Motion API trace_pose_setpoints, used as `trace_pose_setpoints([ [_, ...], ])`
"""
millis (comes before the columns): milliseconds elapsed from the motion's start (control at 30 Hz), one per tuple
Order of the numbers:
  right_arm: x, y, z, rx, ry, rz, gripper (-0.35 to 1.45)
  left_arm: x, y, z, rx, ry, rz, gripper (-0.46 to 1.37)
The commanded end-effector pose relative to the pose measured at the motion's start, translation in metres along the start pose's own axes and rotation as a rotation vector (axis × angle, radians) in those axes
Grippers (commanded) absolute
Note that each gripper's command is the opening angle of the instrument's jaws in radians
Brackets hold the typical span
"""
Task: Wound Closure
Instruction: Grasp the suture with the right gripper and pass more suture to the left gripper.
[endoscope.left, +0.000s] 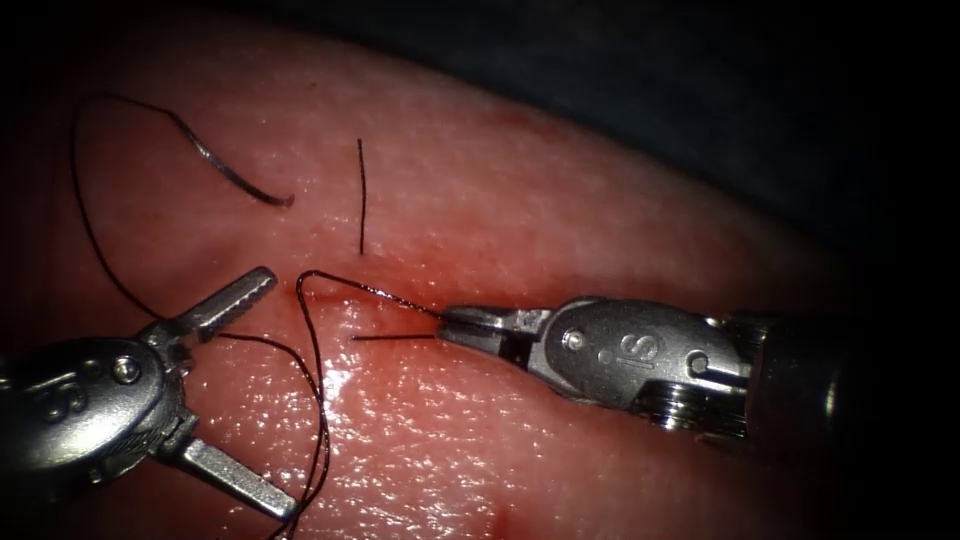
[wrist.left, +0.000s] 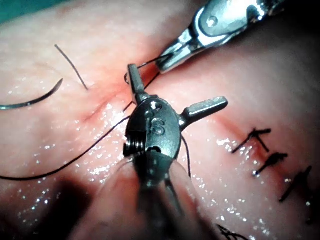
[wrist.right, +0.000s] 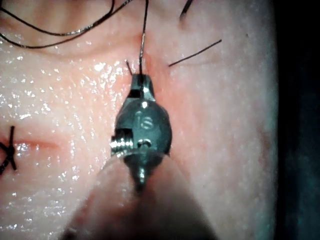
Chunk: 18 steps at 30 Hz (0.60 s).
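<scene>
Your right claw is clamped on the thin black thread at the cut. Left claw gapes empty; curved steel needle lies free on the pink glistening tissue, upper left.

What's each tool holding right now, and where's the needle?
Left tool: fingers open, holding nothing.
Right tool: fingers shut on the thread.
Needle: lying free on the tissue, left of the cut, not in it.
</scene>
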<state>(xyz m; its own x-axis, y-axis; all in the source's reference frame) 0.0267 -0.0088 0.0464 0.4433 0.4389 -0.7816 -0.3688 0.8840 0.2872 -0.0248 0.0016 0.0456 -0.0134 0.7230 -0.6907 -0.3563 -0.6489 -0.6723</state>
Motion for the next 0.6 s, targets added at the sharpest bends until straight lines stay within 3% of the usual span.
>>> trace_pose_setpoints([
  [33,0.0,0.0,-0.0001,-0.001,0.0,-0.001,-0.35,-0.0001,-0.0002,0.0003,0.001,-0.002,-0.033,1.2],
  [200,0.0001,-0.0002,-0.0001,0.003,0.002,-0.001,-0.35,-0.0002,-0.0014,0.0013,0.017,0.046,-0.123,1.22],
  [267,0.0001,-0.0002,-0.0001,0.006,0.003,-0.001,-0.35,-0.0001,-0.0018,0.0017,0.022,0.081,-0.128,1.24],
  [433,0.0,-0.0002,-0.0003,0.008,0.004,-0.002,-0.35,-0.0005,-0.0025,0.0026,0.031,0.085,-0.138,1.24],
  [600,-0.0001,-0.0001,-0.0002,0.007,0.007,-0.002,-0.35,-0.002,-0.0028,0.0034,0.043,0.086,-0.126,1.08],
])
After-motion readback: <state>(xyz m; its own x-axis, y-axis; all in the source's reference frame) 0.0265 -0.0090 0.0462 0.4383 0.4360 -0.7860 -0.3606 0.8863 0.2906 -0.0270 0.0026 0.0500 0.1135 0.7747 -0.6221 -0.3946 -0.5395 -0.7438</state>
